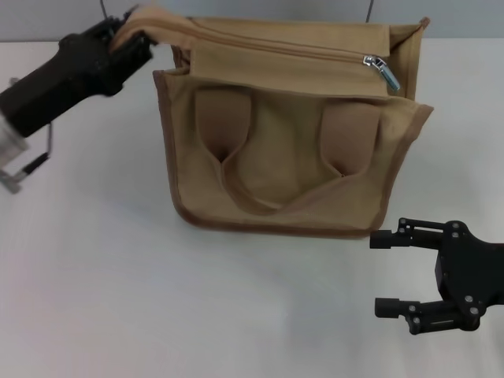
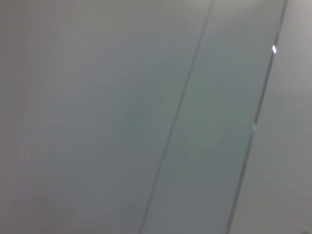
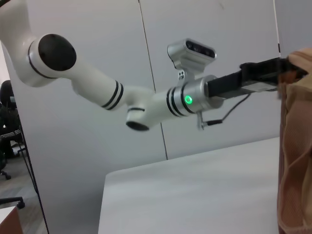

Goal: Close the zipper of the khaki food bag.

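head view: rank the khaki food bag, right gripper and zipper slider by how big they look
1. khaki food bag, by far the largest
2. right gripper, open near the lower right; it sits nearer the camera, so it may look bigger than it is
3. zipper slider, the smallest
The left gripper is letting go of the bag's top corner.

We're in a lab or office test room here: a plain white table (image 1: 118,299) set against bare grey wall panels (image 3: 204,97) with thin seams. Off the table's edge, the right wrist view catches black office chairs (image 3: 7,124) on castors, and the white robot arm (image 3: 112,92) glows a green status light (image 3: 188,100).
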